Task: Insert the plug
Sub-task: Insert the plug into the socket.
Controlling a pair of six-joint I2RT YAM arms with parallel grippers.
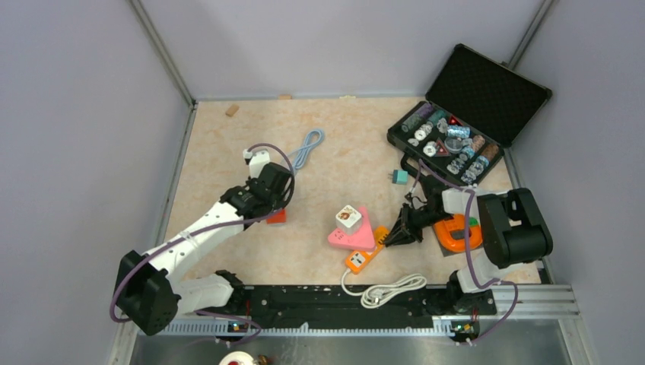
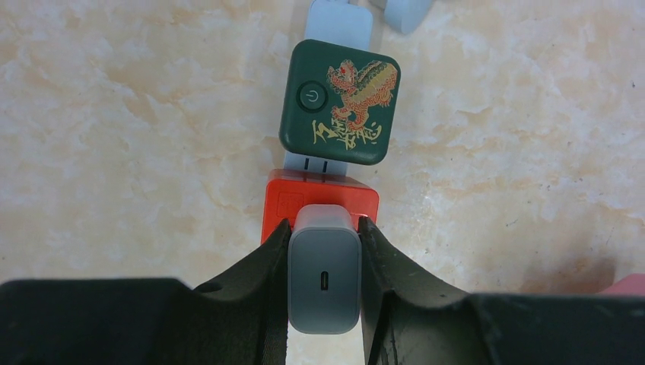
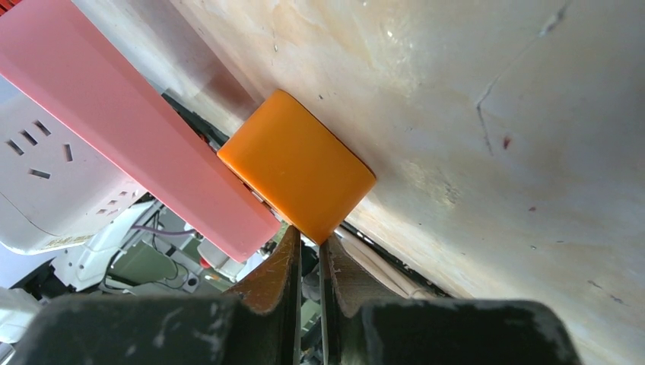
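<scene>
Bright, even light with soft shadows. Mild glare on the table [image 3: 395,34] in the right wrist view; the left wrist view's top blurs.

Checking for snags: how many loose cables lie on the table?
2: coiled light-blue cable beyond the left gripper; white cord from the orange power strip, near the bases. Arms may hide more.

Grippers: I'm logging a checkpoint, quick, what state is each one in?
Left gripper: closed on the grey charger.
Right gripper: jaws shut, nothing seen between them, tips at the orange power strip.
</scene>
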